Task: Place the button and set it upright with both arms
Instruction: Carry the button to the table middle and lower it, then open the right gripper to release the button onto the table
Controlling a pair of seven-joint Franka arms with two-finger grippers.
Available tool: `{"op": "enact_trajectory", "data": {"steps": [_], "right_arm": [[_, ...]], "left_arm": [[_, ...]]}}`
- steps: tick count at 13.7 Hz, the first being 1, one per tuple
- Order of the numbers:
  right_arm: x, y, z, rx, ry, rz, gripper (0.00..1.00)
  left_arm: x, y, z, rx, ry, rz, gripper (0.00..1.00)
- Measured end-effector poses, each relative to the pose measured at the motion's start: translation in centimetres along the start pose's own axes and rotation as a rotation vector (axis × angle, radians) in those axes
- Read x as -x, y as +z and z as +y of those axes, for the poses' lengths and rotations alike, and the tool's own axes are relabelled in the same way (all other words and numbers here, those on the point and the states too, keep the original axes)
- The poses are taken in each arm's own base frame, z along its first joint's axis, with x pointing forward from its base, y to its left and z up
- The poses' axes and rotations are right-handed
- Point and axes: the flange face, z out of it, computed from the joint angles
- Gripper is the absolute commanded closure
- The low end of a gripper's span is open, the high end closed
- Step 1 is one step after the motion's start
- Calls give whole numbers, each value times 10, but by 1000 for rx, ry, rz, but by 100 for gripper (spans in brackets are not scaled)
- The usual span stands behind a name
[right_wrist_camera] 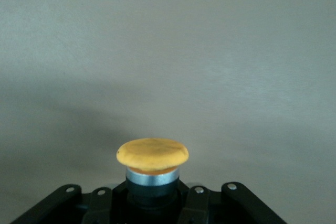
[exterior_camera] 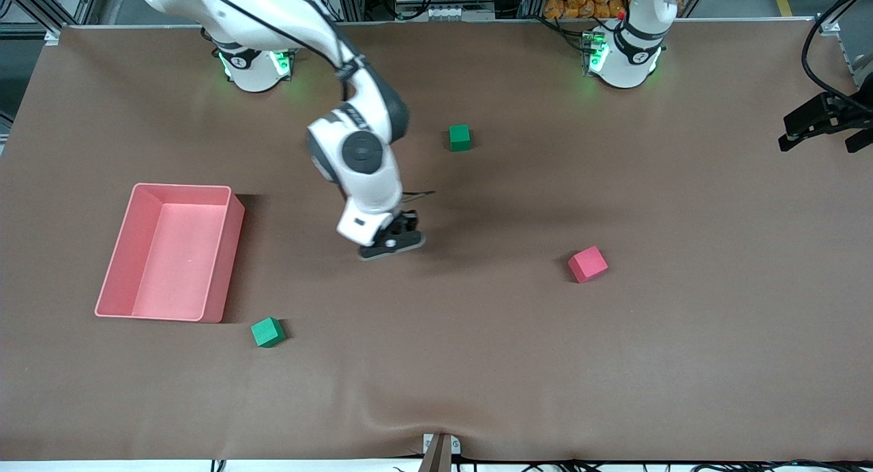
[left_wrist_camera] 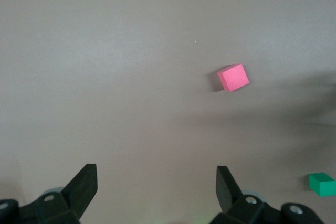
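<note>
My right gripper [exterior_camera: 402, 237] is low over the middle of the brown table [exterior_camera: 477, 356], clamped on the button [right_wrist_camera: 152, 156]; its orange cap protrudes past my fingers. My left gripper [exterior_camera: 822, 127] waits above the table's edge at the left arm's end, jaws spread wide and holding nothing. A pink cube [exterior_camera: 588, 264] lies between the two grippers.
</note>
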Motion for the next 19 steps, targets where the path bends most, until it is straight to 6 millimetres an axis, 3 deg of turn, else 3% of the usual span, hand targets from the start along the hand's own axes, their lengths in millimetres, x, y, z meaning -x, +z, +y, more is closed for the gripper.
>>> {"op": "enact_trajectory", "data": {"steps": [4,5,6,7,10,15,17,19], "right_arm": [[-2,35,-49,-20,137,77,88],[-2,39,-58,-48,182,105,75],[-1,44,-68,-72,228,125,55],[1,50,-76,-84,266,133,2],[0,60,-84,-89,301,134,0],[-13,55,-70,-80,330,155,0],[-22,47,-60,-70,346,164,0],[-33,26,-47,-52,368,165,0]], "left_arm": [[0,0,-3,0,-5,-1,0],[0,0,-3,0,-5,-2,0],[0,0,-3,0,-5,-2,0],[0,0,-3,0,-5,-2,0],[0,0,-3,0,-5,-2,0],[0,1,-3,0,-5,-2,0],[0,1,-3,0,-5,-2,0],[0,1,-2,0,-3,-2,0]]}}
